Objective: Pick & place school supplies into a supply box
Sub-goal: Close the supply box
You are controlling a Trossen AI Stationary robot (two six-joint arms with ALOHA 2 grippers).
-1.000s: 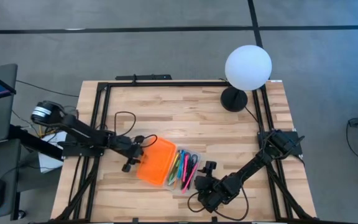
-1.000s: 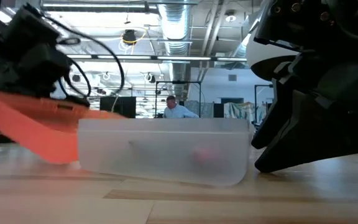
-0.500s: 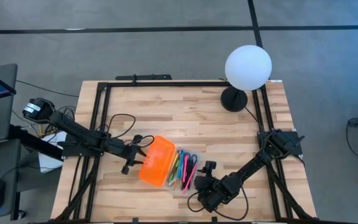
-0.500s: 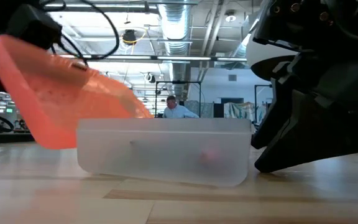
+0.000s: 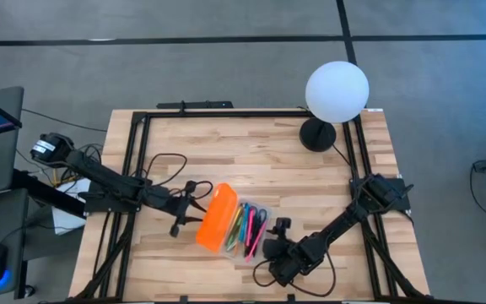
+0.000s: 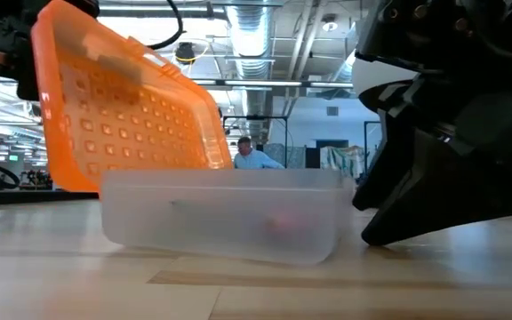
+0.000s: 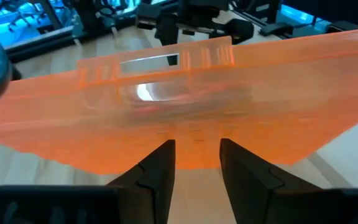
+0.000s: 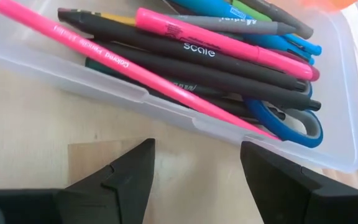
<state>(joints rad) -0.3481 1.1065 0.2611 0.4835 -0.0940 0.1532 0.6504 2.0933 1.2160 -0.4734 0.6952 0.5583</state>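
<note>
You're looking past the right gripper [image 8: 194,180], fingers [image 8: 126,174] spread wide above bare wooden bench [image 8: 36,118]. At 12 o'clock sits the clear supply box [image 8: 347,134]. Inside: a long pink pencil [image 8: 104,62], black pens [image 8: 185,65], a pink marker [image 8: 229,43], blue pens [image 8: 278,40]. Blue-handled scissors [image 8: 288,121] lie toward 2 o'clock.

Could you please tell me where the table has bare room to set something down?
Bare wood lies between the lamp and the box, and along the far edge. It is crowded near the front, where the left gripper, orange lid and right gripper flank the box.
</note>
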